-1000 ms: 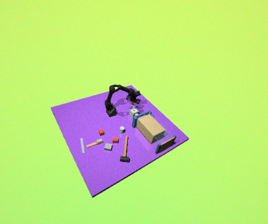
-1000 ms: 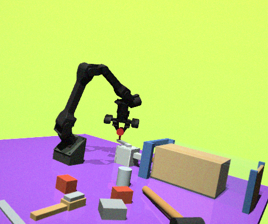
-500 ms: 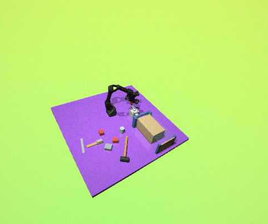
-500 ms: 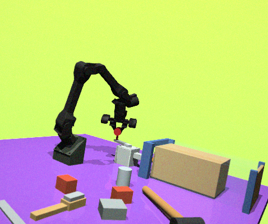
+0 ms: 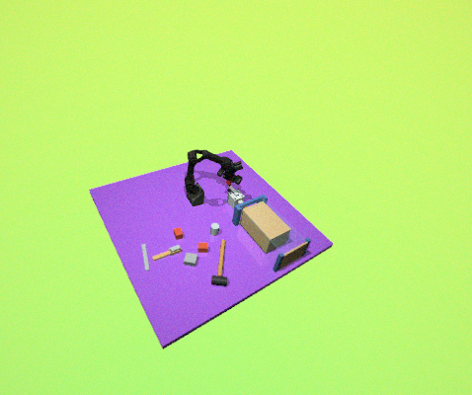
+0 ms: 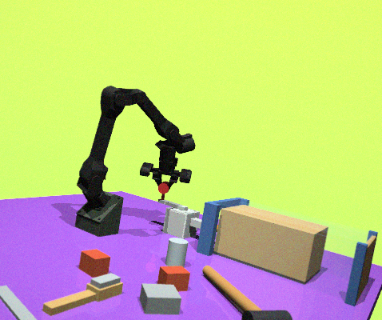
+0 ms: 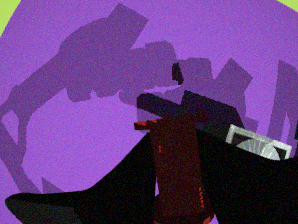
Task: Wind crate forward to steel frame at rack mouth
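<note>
My gripper (image 5: 231, 182) (image 6: 163, 185) (image 7: 169, 135) points down and is shut on the red knob (image 6: 163, 188) (image 7: 176, 169) of the winch handle. The handle's grey arm (image 6: 174, 206) lies across the top of the white winch (image 5: 233, 198) (image 6: 178, 224); a pale part of it shows in the wrist view (image 7: 256, 143). The tan crate (image 5: 265, 226) (image 6: 270, 240) sits flat under the clear guard (image 6: 338, 236). Its front end is close behind the blue steel frame (image 5: 238, 213) (image 6: 209, 232); I cannot tell whether they touch.
The rack's rear frame (image 5: 291, 254) (image 6: 356, 272) stands behind the crate. Loose on the bench: a hammer (image 5: 220, 264) (image 6: 226, 286), a grey cylinder (image 5: 214, 228) (image 6: 177, 252), two red blocks (image 6: 94, 262) (image 6: 173, 277), a grey block (image 6: 160, 298), a brush (image 6: 78, 296), a grey bar (image 6: 12, 302).
</note>
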You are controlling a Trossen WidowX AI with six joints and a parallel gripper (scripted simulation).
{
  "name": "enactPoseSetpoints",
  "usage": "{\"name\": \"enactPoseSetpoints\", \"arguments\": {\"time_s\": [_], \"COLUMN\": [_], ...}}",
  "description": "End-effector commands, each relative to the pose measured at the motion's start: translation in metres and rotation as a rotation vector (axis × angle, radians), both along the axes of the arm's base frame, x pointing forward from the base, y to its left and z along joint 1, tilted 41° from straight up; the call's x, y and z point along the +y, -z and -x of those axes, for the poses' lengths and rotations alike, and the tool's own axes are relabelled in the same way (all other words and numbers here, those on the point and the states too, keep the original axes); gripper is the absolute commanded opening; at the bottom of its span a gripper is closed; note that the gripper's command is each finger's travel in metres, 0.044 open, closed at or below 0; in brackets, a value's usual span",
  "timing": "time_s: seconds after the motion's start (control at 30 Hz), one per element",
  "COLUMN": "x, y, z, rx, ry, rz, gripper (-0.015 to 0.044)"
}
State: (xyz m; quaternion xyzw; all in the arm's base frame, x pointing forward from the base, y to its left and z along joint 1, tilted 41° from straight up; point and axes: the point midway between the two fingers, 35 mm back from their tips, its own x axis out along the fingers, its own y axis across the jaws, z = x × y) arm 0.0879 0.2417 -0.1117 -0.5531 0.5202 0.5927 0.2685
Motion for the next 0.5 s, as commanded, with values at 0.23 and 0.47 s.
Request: {"name": "enactPoseSetpoints", "arguments": {"time_s": [0.23, 0.47], "x": [-0.026, -0.039], "y": [-0.017, -0.027], "z": [-0.004, -0.009], "rx": [-0.001, -0.001], "ry": [-0.004, -0.004], "rz": [0.026, 0.028], "gripper": [0.0000, 0.0000]}}
